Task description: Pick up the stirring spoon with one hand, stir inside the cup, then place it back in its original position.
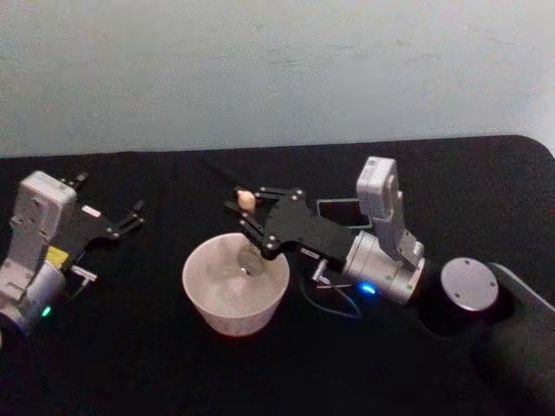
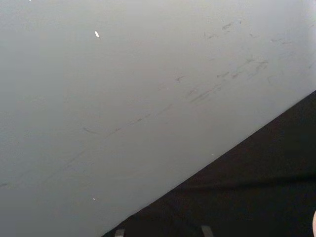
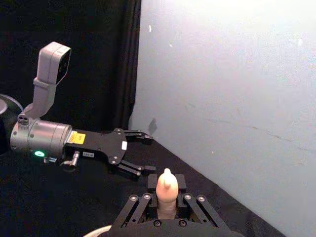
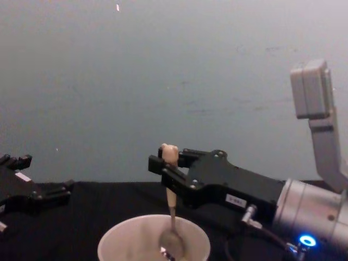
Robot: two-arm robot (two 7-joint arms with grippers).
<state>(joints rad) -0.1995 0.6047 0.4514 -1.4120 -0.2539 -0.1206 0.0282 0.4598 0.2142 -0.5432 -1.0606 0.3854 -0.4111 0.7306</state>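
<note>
In cup (image 1: 230, 314), spoon (image 4: 171, 202) off rim, right tool (image 1: 249, 208)

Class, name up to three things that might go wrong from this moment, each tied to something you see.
The right gripper pinches the stirring spoon near its top, so it may swivel or slip.
The spoon's bowl sits low in the cup; a sideways push could shift the free-standing cup.
The holder lies partly hidden behind the right arm, so the return may miss.
The left gripper is parked at the left.

Dim, even light, soft shadows.
</note>
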